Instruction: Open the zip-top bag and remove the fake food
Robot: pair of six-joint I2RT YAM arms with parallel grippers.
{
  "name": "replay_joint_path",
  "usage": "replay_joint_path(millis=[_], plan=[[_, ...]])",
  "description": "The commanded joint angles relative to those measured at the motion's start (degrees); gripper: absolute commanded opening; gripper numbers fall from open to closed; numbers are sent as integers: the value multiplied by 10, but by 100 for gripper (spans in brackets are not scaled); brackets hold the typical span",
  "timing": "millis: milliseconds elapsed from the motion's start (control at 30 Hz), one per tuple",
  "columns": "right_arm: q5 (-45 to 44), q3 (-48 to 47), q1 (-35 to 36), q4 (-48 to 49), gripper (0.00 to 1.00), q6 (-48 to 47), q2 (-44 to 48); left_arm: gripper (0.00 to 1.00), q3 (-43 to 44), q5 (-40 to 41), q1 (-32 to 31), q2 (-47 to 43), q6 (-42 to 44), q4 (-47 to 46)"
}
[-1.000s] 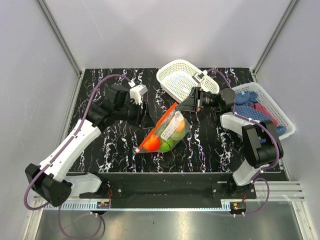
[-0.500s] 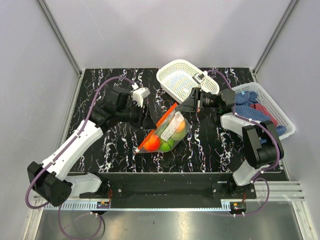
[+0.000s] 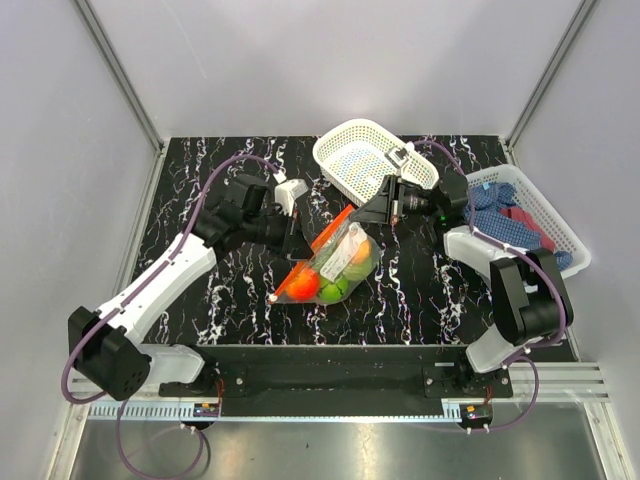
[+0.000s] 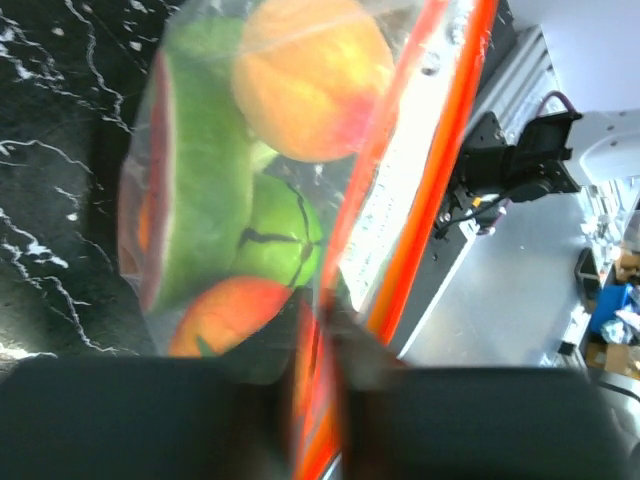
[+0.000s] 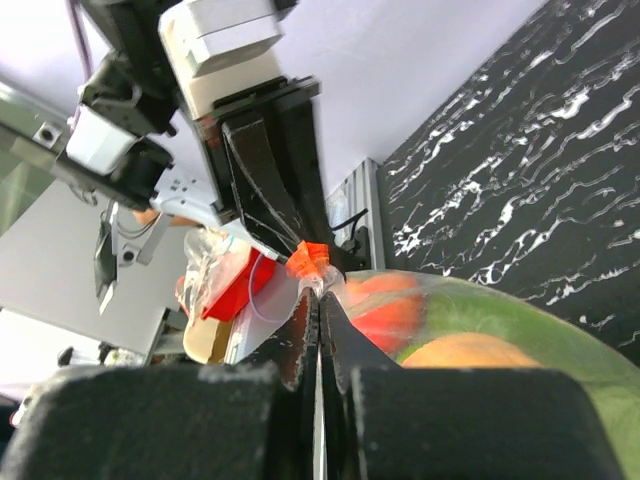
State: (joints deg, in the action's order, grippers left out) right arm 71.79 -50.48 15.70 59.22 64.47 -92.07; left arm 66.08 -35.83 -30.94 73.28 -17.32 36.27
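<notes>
The zip-top bag (image 3: 335, 262) is held up above mid-table with its orange-red zip strip (image 3: 312, 255) along its left side. Inside is the fake food: a red tomato (image 3: 307, 287), a green fruit (image 3: 336, 288) and an orange ball (image 3: 359, 253). The left wrist view also shows a watermelon slice (image 4: 195, 200). My left gripper (image 3: 298, 238) is shut on the zip strip (image 4: 425, 190), and its fingertips (image 4: 350, 345) are blurred. My right gripper (image 3: 370, 213) is shut on the bag's far corner, just below the orange slider tab (image 5: 308, 260).
A round white lattice basket (image 3: 362, 150) stands behind the bag. A rectangular white basket (image 3: 535, 200) with blue and red cloths sits at the right edge. Both arms reach in over the black marbled table (image 3: 420, 290).
My left arm has moved only a little, and its gripper has closed on the zip strip. The right gripper has kept its hold and place.
</notes>
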Motion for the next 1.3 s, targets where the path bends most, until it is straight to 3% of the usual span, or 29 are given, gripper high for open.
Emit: replay_joint_path(millis=[0, 133, 233, 300, 467, 500, 633, 733, 833, 1100, 1267], plan=[[-52, -45, 24, -159, 0, -113, 43, 0, 9, -19, 2, -13, -20, -29], [-97, -83, 44, -291, 1, -165, 49, 0, 57, 90, 2, -44, -45, 41], [-155, -129, 61, -431, 17, -227, 61, 0, 67, 128, 2, -75, -90, 62], [-215, -181, 77, -520, 37, -268, 68, 0, 58, 128, 2, -86, -126, 62], [-296, -262, 83, -739, 67, -328, 70, 0, 50, 148, 1, -86, -173, 57], [-319, -268, 83, -762, 69, -331, 73, 0, 55, 153, 1, -82, -177, 55], [-362, -288, 84, -872, 69, -360, 92, 0, 64, 157, 0, -58, -184, 44], [-380, -286, 93, -899, 66, -371, 118, 0, 52, 147, 0, -45, -193, 28], [-383, -272, 135, -901, 62, -376, 143, 0, 42, 125, 0, -42, -203, 6], [-392, -292, 216, -904, 36, -396, 112, 0, 42, 125, 1, -38, -213, -8], [-380, -281, 232, -903, 36, -399, 74, 0, 46, 123, 0, -35, -217, -18]])
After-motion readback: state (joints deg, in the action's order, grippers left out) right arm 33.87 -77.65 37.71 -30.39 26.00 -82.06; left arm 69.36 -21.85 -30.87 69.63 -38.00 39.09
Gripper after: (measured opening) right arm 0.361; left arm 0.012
